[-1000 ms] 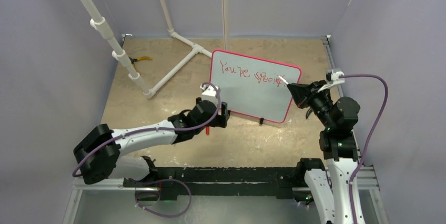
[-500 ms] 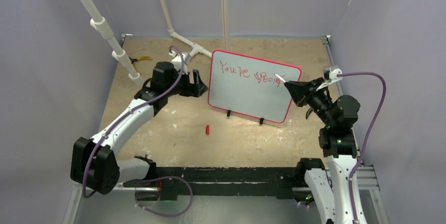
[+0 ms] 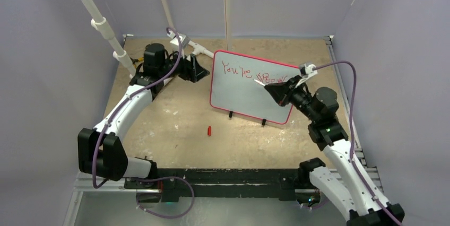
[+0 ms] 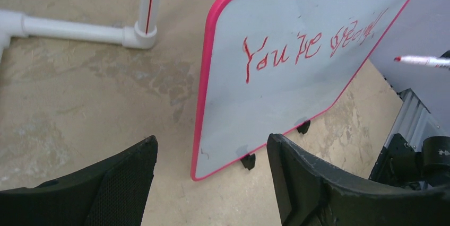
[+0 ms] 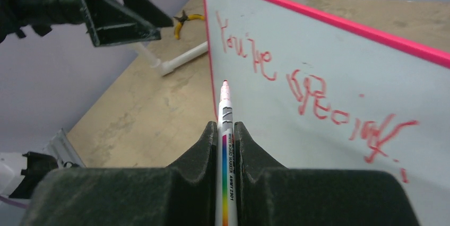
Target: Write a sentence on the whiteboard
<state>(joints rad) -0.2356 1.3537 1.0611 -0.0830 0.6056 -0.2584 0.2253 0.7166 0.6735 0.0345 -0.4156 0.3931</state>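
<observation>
The whiteboard stands upright on small black feet at the table's middle, its frame red-pink. The sentence is red lettering, "You're special", along its top; it also shows in the left wrist view and the right wrist view. My right gripper is shut on a white marker, whose tip points at the board just below the lettering; I cannot tell if it touches. My left gripper is open and empty beside the board's left edge. A red cap lies on the table in front.
A white PVC pipe frame lies at the back left, with a tilted pipe post and a vertical pole. Yellow-handled pliers lie near the far left wall. Pale purple walls enclose the table.
My left arm swung from the board's front lower left corner to the back left, by its left edge. My right gripper carried the marker left, from the right edge toward the board's middle.
</observation>
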